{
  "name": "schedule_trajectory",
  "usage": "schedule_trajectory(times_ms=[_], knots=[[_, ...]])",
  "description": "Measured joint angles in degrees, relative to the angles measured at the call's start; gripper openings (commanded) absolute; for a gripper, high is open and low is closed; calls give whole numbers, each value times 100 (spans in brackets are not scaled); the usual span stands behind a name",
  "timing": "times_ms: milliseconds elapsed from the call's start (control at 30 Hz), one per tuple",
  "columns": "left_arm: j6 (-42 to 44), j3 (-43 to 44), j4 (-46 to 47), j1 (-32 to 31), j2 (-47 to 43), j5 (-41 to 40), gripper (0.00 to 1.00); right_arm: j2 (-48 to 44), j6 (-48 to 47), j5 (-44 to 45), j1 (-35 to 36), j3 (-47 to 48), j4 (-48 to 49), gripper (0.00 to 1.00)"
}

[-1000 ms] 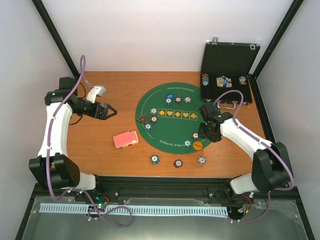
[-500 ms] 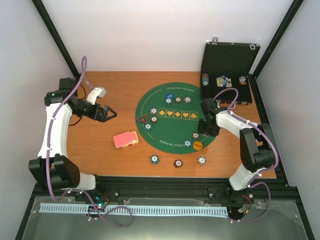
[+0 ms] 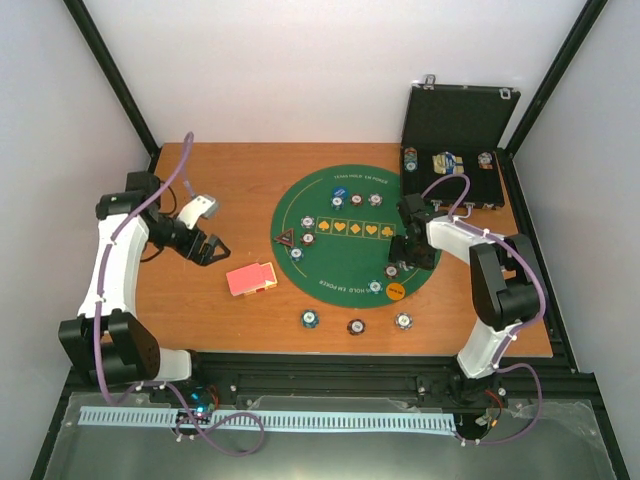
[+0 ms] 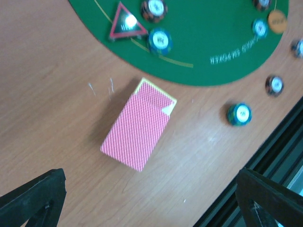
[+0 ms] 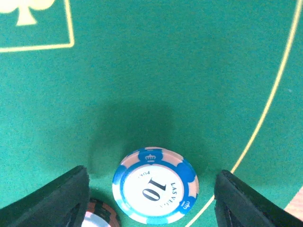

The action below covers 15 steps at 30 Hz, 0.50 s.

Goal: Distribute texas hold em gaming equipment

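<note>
Right gripper [image 5: 151, 201], jaws apart, straddles blue-white chip [image 5: 155, 185] on felt [image 5: 189, 71]: likely light, rigid, slick; pinch across rim. Left gripper [image 4: 151, 198] spread wide.

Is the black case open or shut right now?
Open. The black case has its lid standing upright at the back, and chips show in its tray.

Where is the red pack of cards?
In the top view the red-backed deck of cards lies on the wooden table, just off the green mat on its left side, near the red-edged triangle and the left gripper.
</note>
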Motion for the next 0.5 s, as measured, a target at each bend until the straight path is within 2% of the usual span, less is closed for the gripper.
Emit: schedule_trajectory(times_ms=[67,167,333,500], knots=[[267,-275,11,0,-61,-164,100,-2,31,20,-4,4,2,89],[713,-708,13,-17,-162,-483,100,-127,24,79,-4,4,-52,96],[1233,-1121,153,-251,-345,-811,100,-903,48,173,-4,9,-138,100],[1320,-1773,772,-1038,-678,-1272,100,-1578,7,92,-7,155,-197,100]])
